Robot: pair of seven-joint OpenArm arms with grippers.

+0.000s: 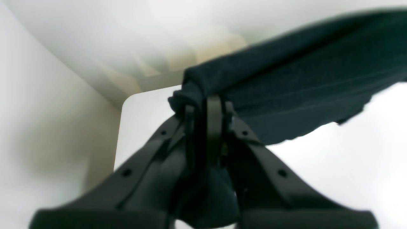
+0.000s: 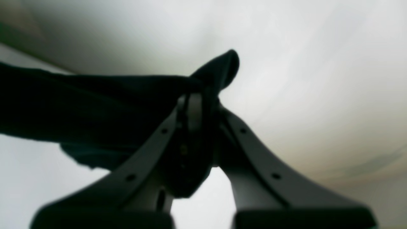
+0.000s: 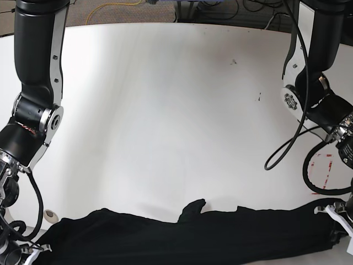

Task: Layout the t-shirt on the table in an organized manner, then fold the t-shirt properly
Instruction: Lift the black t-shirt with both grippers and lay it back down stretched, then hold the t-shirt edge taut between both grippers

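The black t-shirt is stretched in a long band along the near edge of the white table, with only plain black cloth showing and a small flap sticking up mid-span. My left gripper is shut on one bunched end of the t-shirt; in the base view it sits at the bottom right. My right gripper is shut on the other end of the t-shirt, at the bottom left of the base view. Both wrist views are blurred.
A red-and-white tape rectangle lies on the table by the left arm, partly under a black cable loop. A round grommet hole sits near the right arm. Small dark specks mark the far side. Cables lie beyond the far edge.
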